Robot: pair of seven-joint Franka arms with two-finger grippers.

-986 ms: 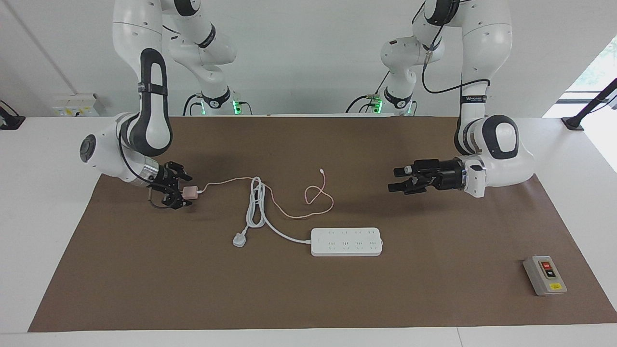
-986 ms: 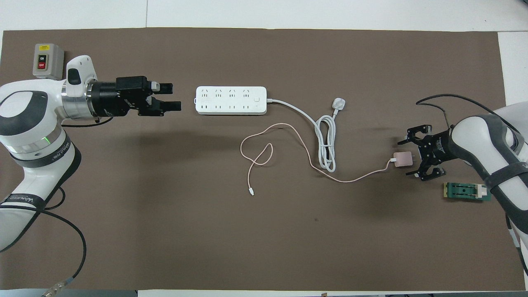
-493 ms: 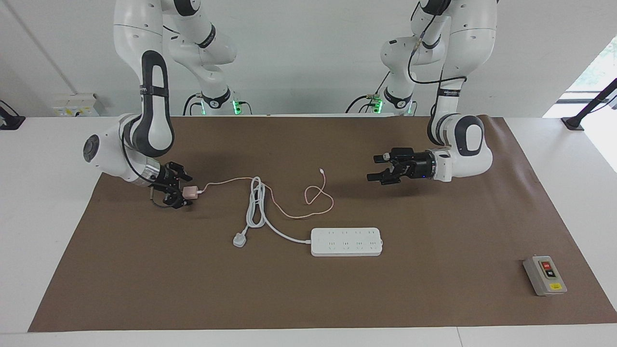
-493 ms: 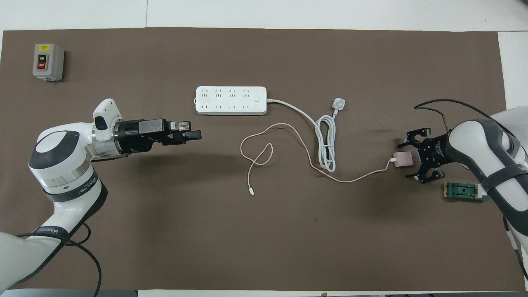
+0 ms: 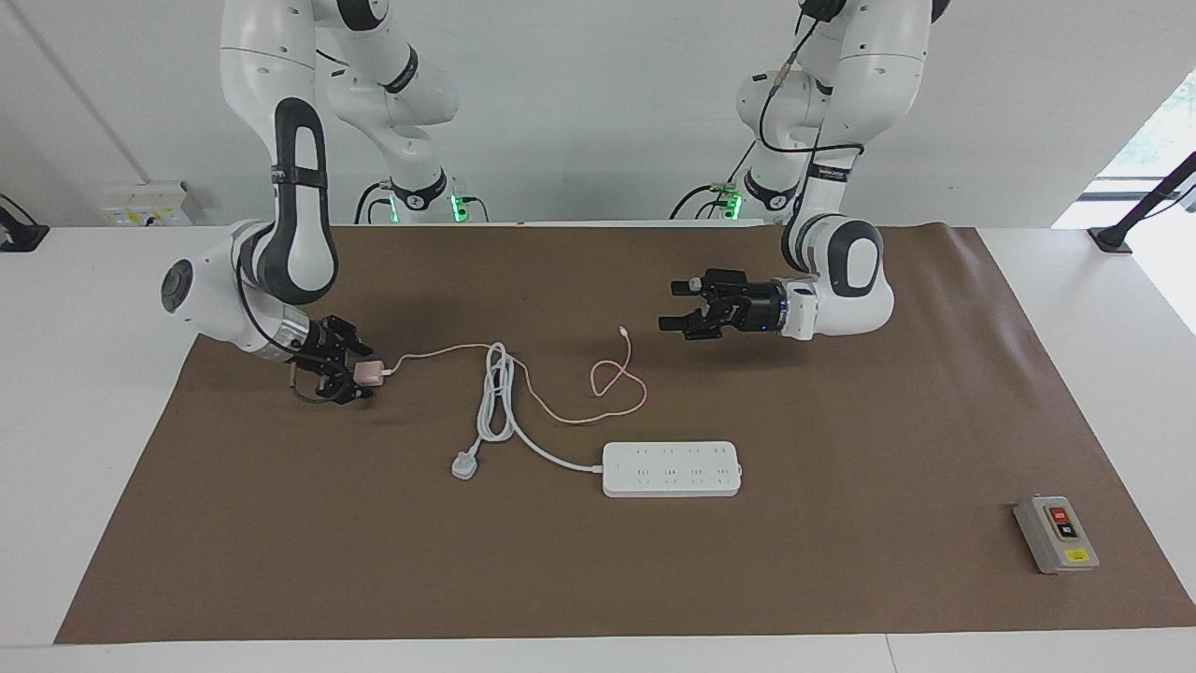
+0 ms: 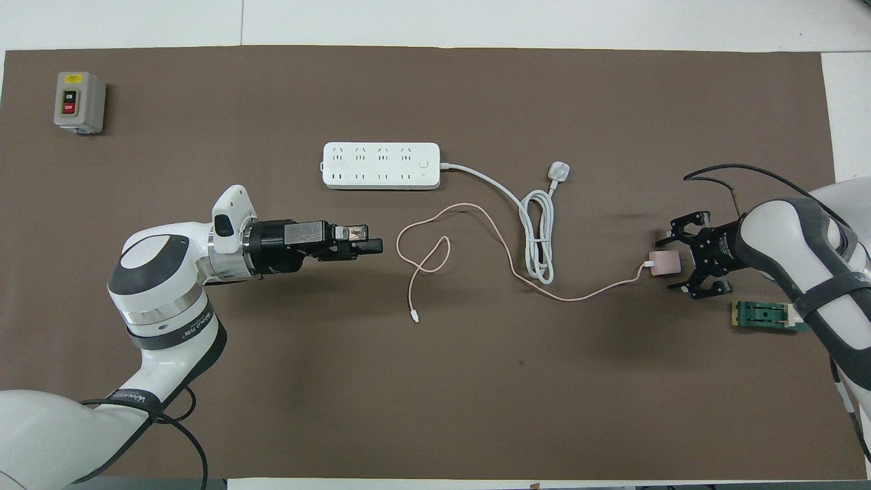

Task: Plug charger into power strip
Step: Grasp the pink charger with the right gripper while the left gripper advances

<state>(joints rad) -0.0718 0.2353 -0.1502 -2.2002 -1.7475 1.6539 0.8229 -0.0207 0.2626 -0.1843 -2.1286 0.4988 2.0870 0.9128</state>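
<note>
Facing view: shows the left gripper [image 5: 675, 313] swung away from the power strip [image 5: 671, 468], now in the air over the mat beside the pink cable's [image 5: 619, 380] loop, fingers apart and empty. Finds the right gripper [image 5: 360, 374] unmoved, down at the charger [image 5: 371, 374], which lies nearer to the robots than the strip and well toward the right arm's end.

Overhead view: confirms the right gripper [image 6: 674, 262] spread astride the charger [image 6: 663, 263], not yet clamped. Puts the left gripper [image 6: 374, 246] clear of the power strip [image 6: 381, 165]. Suggests a grasp about to close, with the strip left unheld for the insertion.
</note>
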